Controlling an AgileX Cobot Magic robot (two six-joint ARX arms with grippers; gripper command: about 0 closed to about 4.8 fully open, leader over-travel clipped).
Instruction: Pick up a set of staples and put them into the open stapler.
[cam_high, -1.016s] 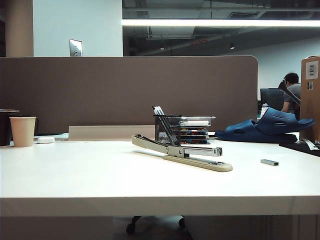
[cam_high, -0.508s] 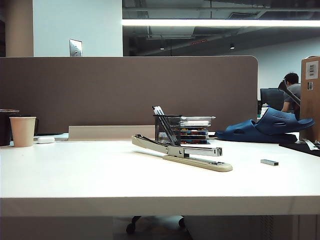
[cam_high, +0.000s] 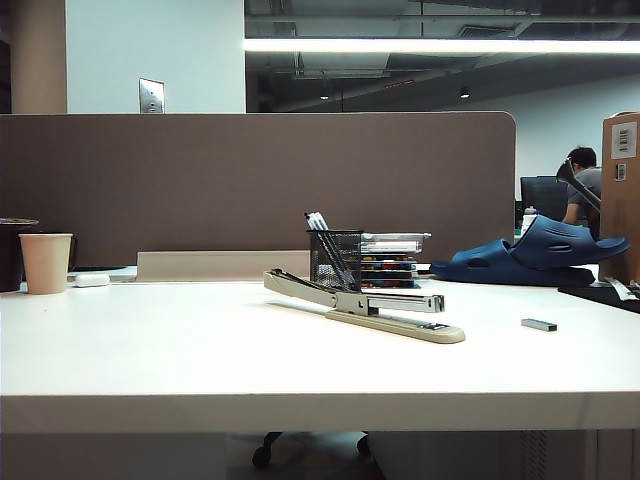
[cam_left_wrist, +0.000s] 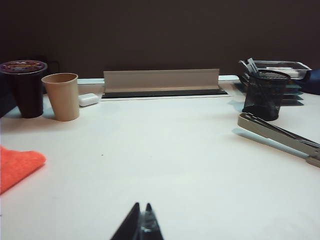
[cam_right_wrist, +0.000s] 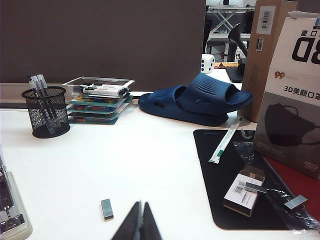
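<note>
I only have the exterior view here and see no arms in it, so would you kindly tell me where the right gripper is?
Observer: The right gripper hovers low over the table, shut, with the set of staples lying just ahead of it beside its tips.
Operator: Thank you. And the left gripper?
Observer: The left gripper is also shut, over bare table, with the stapler well off to one side.
Operator: Is anything near it that I cannot see?
Observer: Yes, an orange cloth lies at the table's edge, nearer the camera than the paper cup.
</note>
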